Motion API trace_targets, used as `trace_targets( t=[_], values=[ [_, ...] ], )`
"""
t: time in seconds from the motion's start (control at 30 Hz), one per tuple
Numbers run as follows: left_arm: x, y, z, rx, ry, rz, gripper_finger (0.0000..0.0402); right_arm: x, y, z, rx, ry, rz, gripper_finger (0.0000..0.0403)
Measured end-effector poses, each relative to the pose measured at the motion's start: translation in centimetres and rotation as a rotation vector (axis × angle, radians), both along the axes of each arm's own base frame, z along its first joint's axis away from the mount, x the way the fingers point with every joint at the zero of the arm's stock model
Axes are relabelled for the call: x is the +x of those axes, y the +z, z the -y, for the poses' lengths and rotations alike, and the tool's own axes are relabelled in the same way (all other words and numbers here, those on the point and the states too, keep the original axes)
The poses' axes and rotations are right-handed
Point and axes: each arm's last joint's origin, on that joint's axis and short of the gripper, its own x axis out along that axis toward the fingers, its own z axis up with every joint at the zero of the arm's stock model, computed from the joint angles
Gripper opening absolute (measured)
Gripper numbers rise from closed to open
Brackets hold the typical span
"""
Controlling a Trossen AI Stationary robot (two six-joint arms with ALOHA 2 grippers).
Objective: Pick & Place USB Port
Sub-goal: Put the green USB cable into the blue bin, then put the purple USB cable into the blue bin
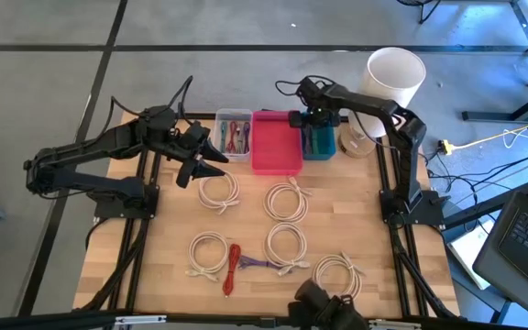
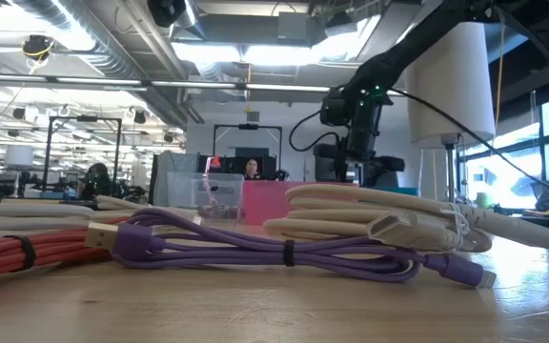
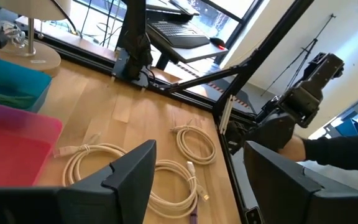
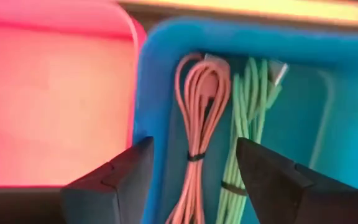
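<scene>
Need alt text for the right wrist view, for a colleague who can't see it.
The right tool hangs open over a blue bin, with a bundled pink cable and a bundled green cable lying side by side in the bin between its fingers. An empty pink bin sits beside the blue one.

Overhead ceiling strips light the room evenly; table (image 1: 246, 229) bright, shadows soft and short. Low view: glare from lamps up top and window at right, near purple cable (image 2: 255, 250) soft, bkgd sharper. Right wrist view: blurry close-up, bins oversaturated, fingers (image 4: 114, 180) dark. Left wrist view: window bright.
</scene>
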Motion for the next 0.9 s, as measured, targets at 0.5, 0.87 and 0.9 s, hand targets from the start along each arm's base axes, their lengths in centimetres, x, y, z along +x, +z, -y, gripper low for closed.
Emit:
trace_targets(
  t=[0.5, 0.87, 0.9],
  values=[
    [0.0, 0.0, 0.0, 0.000, 0.000, 0.000, 0.0235, 1.7, 5.0, -3.4, -0.179, 0.102, 0.092, 0.0217],
    [0.0, 0.0, 0.0, -0.003, 0.000, -0.002, 0.0235, 2.5, 12.4, -15.4, -0.115, 0.481, 0.256, 0.0216],
    [0.0, 0.0, 0.0, -0.002, 0.000, -0.001, 0.0235, 2.3, 13.1, -17.1, -0.096, 0.522, 0.272, 0.0216]
  ],
)
